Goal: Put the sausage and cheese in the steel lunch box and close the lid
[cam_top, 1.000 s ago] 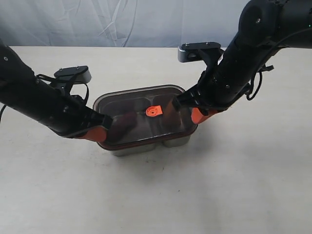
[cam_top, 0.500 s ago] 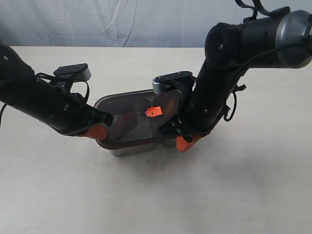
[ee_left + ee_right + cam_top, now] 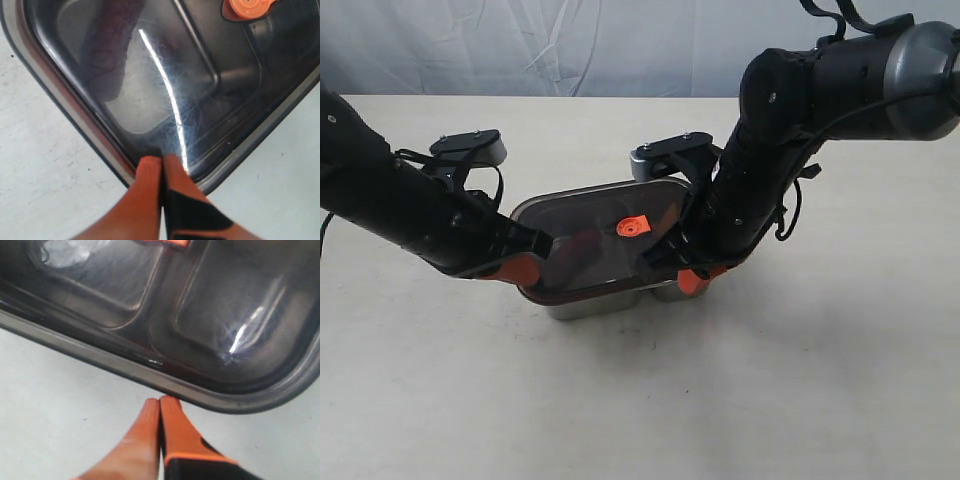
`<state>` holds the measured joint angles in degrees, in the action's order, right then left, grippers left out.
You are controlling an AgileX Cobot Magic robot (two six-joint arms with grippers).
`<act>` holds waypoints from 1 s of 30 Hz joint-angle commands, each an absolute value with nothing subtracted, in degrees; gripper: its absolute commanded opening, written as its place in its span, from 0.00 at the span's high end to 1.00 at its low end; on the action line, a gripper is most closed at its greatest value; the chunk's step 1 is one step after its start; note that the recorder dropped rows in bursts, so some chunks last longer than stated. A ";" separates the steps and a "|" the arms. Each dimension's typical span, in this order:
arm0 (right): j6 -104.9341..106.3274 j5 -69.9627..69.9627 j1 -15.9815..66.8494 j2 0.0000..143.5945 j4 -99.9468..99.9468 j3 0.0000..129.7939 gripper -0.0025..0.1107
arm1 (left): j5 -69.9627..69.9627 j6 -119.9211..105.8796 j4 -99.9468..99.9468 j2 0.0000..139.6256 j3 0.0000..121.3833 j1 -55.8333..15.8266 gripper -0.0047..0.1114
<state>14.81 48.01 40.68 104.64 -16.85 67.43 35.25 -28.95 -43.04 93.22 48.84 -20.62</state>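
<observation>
The dark translucent lid (image 3: 605, 240) lies over the steel lunch box (image 3: 590, 307), slightly askew, with its orange valve tab (image 3: 633, 226) facing up. Through the lid the sausage (image 3: 582, 245) shows as a dull red shape in the left compartment, also in the left wrist view (image 3: 107, 50). I cannot make out the cheese. My left gripper (image 3: 525, 268) is shut, its tips (image 3: 162, 160) touching the lid's (image 3: 200, 75) left corner. My right gripper (image 3: 692, 280) is shut, its tips (image 3: 160, 401) just outside the lid's (image 3: 225, 315) front right rim, holding nothing.
The box stands mid-table on a beige tabletop (image 3: 620, 400). A crumpled grey backdrop (image 3: 570, 40) closes the far side. The right arm's black body (image 3: 760, 180) leans over the box's right end.
The right arm swung from the lid's right end round to its front right corner. The lid turned slightly. The left gripper stayed at the left corner.
</observation>
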 commanded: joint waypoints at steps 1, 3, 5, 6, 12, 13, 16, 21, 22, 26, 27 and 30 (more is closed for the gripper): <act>15.21 46.89 40.69 104.62 -15.68 67.73 0.98 | 34.98 -28.60 -42.89 93.72 48.96 -20.65 0.96; 15.21 46.63 40.69 104.62 -15.69 67.73 0.98 | 34.98 -28.60 -42.89 93.72 48.96 -20.65 0.96; 15.21 46.50 40.69 104.62 -15.69 67.73 0.98 | 34.98 -28.60 -42.89 93.72 48.96 -20.65 0.96; 15.21 46.28 40.69 104.62 -15.69 67.73 0.98 | 34.82 -28.60 -42.90 93.72 48.96 -20.65 0.96; 15.21 46.78 40.69 104.62 -15.52 67.73 0.98 | 34.58 -28.60 -42.90 93.72 48.96 -20.65 0.96; 15.21 47.18 40.69 104.62 -15.10 67.73 0.98 | 34.58 -28.60 -42.90 93.54 48.96 -20.65 0.96; 14.25 47.71 40.69 103.54 -12.63 67.73 0.98 | 34.70 -28.60 -42.90 92.81 48.96 -20.65 0.96; 7.58 45.84 40.69 98.78 -4.68 67.73 0.98 | 34.54 -28.60 -42.90 90.27 48.96 -20.65 0.96; 5.47 45.30 40.69 97.73 -2.55 67.73 0.98 | 34.42 -28.60 -42.76 89.70 48.96 -20.65 0.96; 2.00 44.60 40.47 96.04 1.15 67.73 0.98 | 33.74 -28.60 -42.75 87.66 48.96 -20.65 0.96; 1.88 44.48 40.21 96.20 1.15 67.73 0.98 | 33.51 -28.60 -42.75 87.25 48.96 -20.65 0.96; 1.73 43.41 40.00 96.85 0.79 67.73 0.98 | 33.36 -28.60 -42.75 86.65 48.96 -20.65 0.96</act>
<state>2.35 44.73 40.47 96.48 0.00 67.51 33.79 -28.95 -43.04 87.53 48.84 -20.62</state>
